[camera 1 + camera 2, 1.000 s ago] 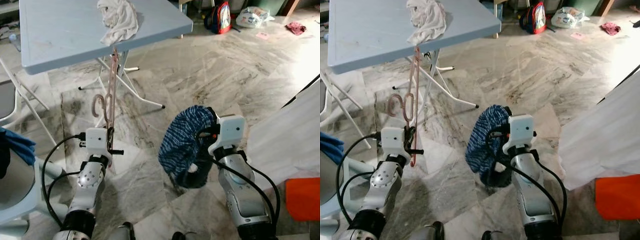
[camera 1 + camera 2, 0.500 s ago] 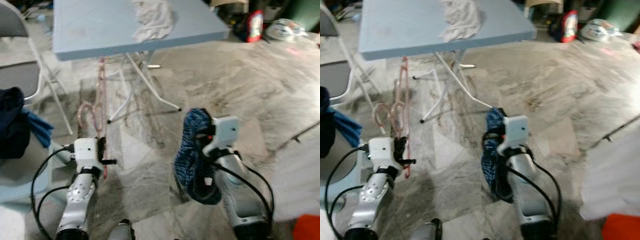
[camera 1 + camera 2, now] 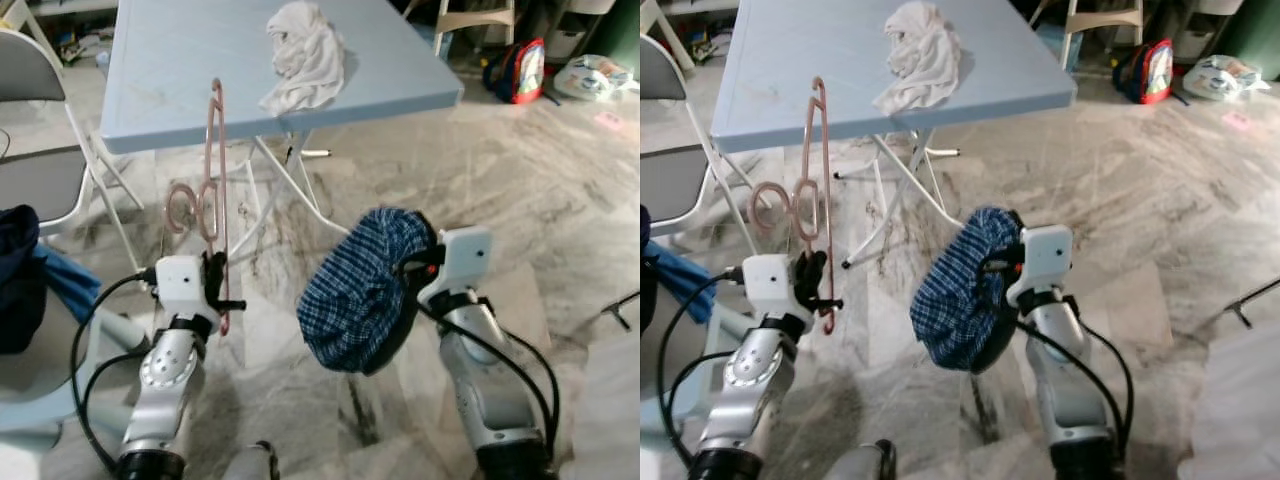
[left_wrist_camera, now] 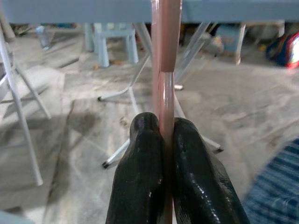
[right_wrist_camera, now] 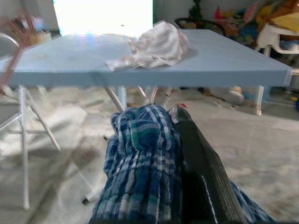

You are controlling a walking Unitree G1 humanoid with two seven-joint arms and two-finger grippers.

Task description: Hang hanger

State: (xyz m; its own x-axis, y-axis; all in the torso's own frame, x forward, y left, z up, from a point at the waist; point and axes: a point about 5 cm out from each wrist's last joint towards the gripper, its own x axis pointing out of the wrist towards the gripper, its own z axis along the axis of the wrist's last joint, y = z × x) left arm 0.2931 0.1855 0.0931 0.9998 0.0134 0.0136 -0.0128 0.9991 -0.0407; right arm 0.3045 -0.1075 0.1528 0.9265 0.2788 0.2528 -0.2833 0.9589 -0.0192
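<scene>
Pink plastic hanger (image 3: 209,180) stands upright in front of the blue counter (image 3: 180,60), one of its shoulder arms pinched between the two black fingers (image 4: 140,172) of the left gripper (image 3: 215,290), which are clamped tight on it. Its hook curls out to the robot's left. The right gripper (image 3: 992,272) holds a blue plaid cloth (image 3: 360,290) that drapes over it and hides most of its fingers. A crumpled white cloth (image 3: 305,55) lies on the counter, above marble floor (image 3: 500,190). A backpack (image 3: 522,72) sits beyond.
</scene>
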